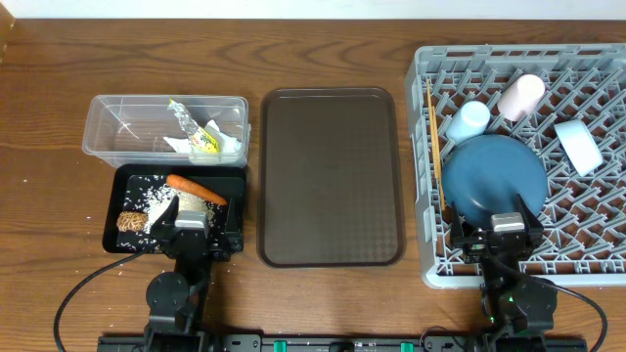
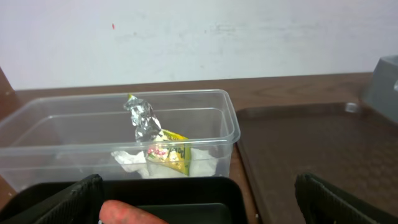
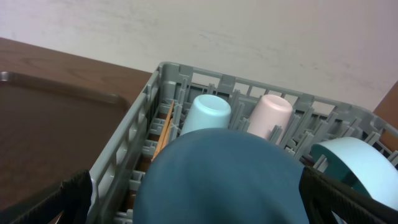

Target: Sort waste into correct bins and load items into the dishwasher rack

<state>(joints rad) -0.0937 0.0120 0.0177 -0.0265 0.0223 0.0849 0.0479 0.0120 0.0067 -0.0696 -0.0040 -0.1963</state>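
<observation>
Landmark: a brown serving tray [image 1: 331,176] is taken as the reference, laid mid-counter [image 1: 59,59].
Clear tub [image 1: 98,137]: set just left of the serving tray, level with its far half; a crumpled silver-yellow wrapper [image 1: 196,132] and white paper [image 1: 181,147] are held inside.
Black tray [image 1: 235,210]: set just left of the serving tray, level with its near half, against the tub; a carrot [image 1: 196,188], a brown lump [image 1: 128,222] and rice [image 1: 156,196] are laid in it.
Rack [image 1: 587,244]: placed just right of the serving tray.
Chopsticks [image 1: 434,147]: laid along the rack wall nearest the serving tray.
Plate [image 1: 494,176]: propped tilted in the rack, just right of the chopsticks.
Blue cup [image 1: 469,119] and pink cup [image 1: 521,96]: lodged among the pegs behind the plate, the blue one nearer the serving tray.
Bowl [image 1: 579,147]: stood on edge, on the plate's side away from the serving tray.
Left hand [image 1: 193,217]: spread wide, nothing gripped; held over the black tray's near edge.
Right hand [image 1: 501,220]: spread wide, nothing gripped; held over the plate's near rim.
</observation>
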